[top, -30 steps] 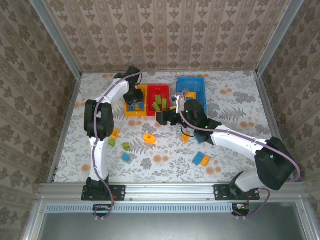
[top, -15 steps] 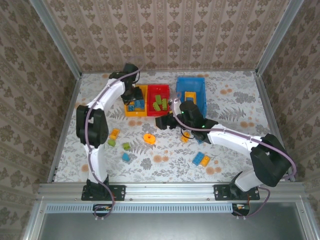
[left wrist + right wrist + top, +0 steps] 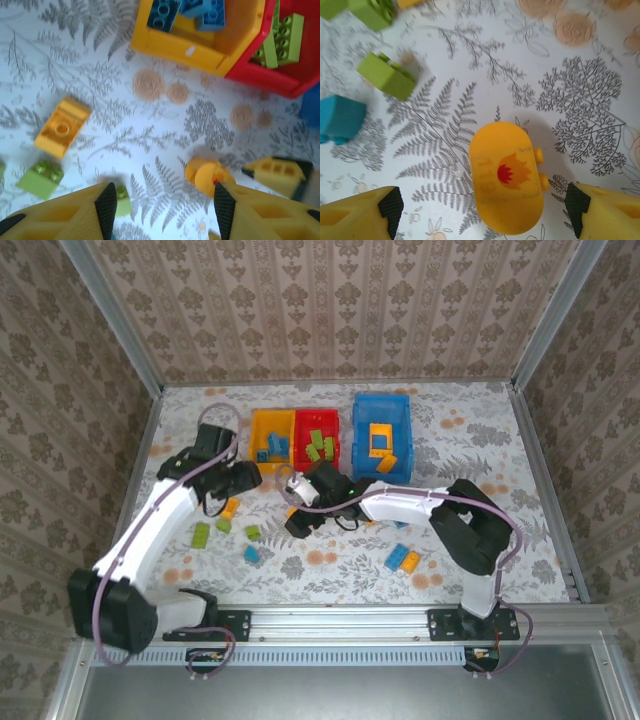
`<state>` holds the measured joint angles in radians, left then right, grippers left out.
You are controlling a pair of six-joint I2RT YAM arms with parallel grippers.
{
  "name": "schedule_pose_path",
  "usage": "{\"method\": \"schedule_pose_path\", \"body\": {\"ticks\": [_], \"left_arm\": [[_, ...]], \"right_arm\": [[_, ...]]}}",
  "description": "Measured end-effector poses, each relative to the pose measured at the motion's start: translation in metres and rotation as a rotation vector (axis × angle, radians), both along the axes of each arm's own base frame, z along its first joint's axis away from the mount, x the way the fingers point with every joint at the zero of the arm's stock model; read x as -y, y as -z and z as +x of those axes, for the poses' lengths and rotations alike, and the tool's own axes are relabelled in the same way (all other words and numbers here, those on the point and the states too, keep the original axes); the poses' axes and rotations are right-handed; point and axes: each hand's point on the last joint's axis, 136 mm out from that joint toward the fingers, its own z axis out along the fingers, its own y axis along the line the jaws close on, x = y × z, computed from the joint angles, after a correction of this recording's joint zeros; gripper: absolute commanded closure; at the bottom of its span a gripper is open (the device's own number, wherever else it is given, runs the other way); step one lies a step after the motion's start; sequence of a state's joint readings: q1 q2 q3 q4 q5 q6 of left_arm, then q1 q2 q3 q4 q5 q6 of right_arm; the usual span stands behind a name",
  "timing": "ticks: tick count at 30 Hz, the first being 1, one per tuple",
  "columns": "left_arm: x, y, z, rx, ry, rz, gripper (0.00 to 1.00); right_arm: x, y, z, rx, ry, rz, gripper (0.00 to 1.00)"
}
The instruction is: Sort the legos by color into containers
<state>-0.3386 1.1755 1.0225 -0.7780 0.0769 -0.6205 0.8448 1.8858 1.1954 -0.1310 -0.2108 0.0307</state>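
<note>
- Left gripper (image 3: 165,205): jaws apart, nothing between them. It hangs over the table (image 3: 470,440) just in front of the yellow bin (image 3: 175,47).
- Right gripper (image 3: 482,206): spread wide, straddling the orange round piece (image 3: 507,170). There is a gap on each side and the pads are not touching it.
- The round piece sits mid-table, in front of the red bin (image 3: 270,82).
- The grippers are close together. One right finger (image 3: 277,172) shows in the left wrist view, just beside the round piece.
- Bins stand in a row at the far middle. Yellow and red touch side to side. The blue bin (image 3: 360,430) is set apart to the right by a strip of table.
- Contents: blue bricks (image 3: 165,12) in yellow, green bricks (image 3: 282,35) in red, two orange bricks, one of them flat, in blue.
- Loose on the left half: a loose orange brick (image 3: 62,127), a green brick (image 3: 40,177) near it, a second green brick (image 3: 387,77), a larger green brick furthest left, and a teal brick (image 3: 340,120).
- A blue-and-orange pair (image 3: 403,560) lies touching, right of centre near the front.
- Room: the right third of the table is bare up to the right rail (image 3: 540,480), and so is the strip behind the bins.
- The left arm runs near the left rail (image 3: 130,500), and the right arm lies across the middle.
</note>
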Motion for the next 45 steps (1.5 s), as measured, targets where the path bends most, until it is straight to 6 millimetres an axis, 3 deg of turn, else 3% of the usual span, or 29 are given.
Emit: {"method": "schedule_pose_path", "body": {"ticks": [4, 10, 19, 24, 27, 31, 35, 37, 40, 45], "left_arm": [[-0.006, -0.001, -0.023, 0.03, -0.013, -0.04, 0.43], [-0.011, -0.012, -0.038, 0.086, -0.031, -0.081, 0.43], [-0.013, -0.011, -0.045, 0.093, -0.043, -0.092, 0.44], [-0.003, -0.009, -0.04, 0.079, -0.017, -0.124, 0.45], [0.009, -0.007, -0.033, 0.079, 0.017, -0.147, 0.45], [0.042, -0.01, -0.025, 0.078, 0.127, -0.152, 0.45], [0.102, -0.032, -0.016, 0.139, 0.314, -0.157, 0.44], [0.132, -0.045, -0.012, 0.181, 0.399, -0.161, 0.44], [0.173, -0.057, -0.007, 0.23, 0.506, -0.161, 0.43], [0.215, -0.057, -0.001, 0.26, 0.615, -0.143, 0.44]], "right_arm": [[-0.004, 0.017, 0.004, -0.011, -0.027, -0.064, 0.16], [-0.006, 0.04, 0.011, -0.002, -0.036, -0.163, 0.27], [-0.017, 0.038, 0.014, 0.025, -0.049, -0.17, 0.68], [-0.001, 0.032, 0.001, 0.028, -0.034, -0.166, 0.74], [0.015, 0.008, 0.0, 0.05, 0.01, -0.138, 0.75], [0.052, -0.052, 0.024, 0.11, 0.169, -0.031, 0.75], [0.116, -0.094, 0.069, 0.139, 0.424, 0.067, 0.76], [0.147, -0.097, 0.089, 0.129, 0.543, 0.081, 0.76], [0.18, -0.084, 0.109, 0.073, 0.684, 0.086, 0.75], [0.202, -0.052, 0.133, -0.035, 0.827, 0.075, 0.74]]}}
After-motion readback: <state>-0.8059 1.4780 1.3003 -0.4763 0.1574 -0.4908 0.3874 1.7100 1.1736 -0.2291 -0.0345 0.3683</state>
